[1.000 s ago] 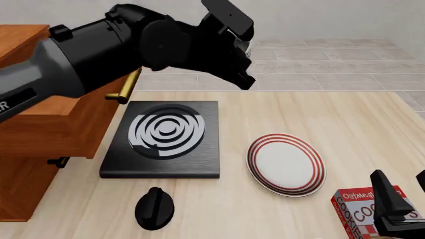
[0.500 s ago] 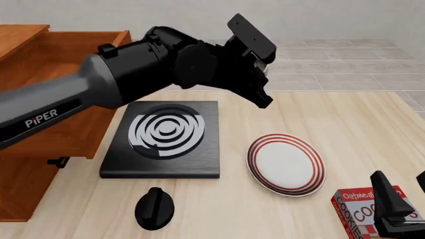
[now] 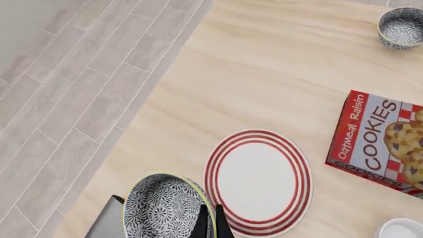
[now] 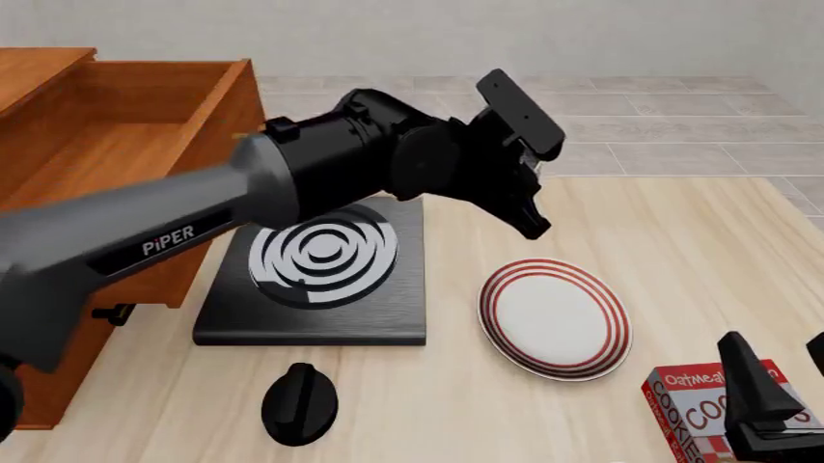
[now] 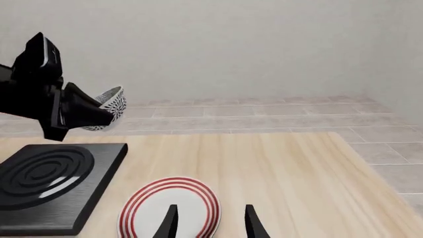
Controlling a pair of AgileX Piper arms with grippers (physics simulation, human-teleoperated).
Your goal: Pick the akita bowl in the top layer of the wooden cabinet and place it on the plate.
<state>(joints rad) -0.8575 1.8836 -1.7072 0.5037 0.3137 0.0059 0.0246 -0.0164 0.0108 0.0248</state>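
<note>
My left gripper is shut on the rim of the akita bowl, a small bowl with a fine dark-and-white pattern. It holds the bowl in the air, tilted, above the table by the far left side of the plate. In the right wrist view the bowl hangs above the far edge of the black slab. The arm hides the bowl in the front view. The wooden cabinet stands at the left with its top layer pulled open. My right gripper is open, low at the near right, in front of the plate.
A black slab with white spiral rings lies between cabinet and plate. A black knob-shaped object sits near the front edge. A cookies box lies at the near right. Another patterned bowl stands on the table beyond the box.
My left arm has swung right and downward, away from the cabinet, carrying the bowl toward the plate. The right arm has not moved.
</note>
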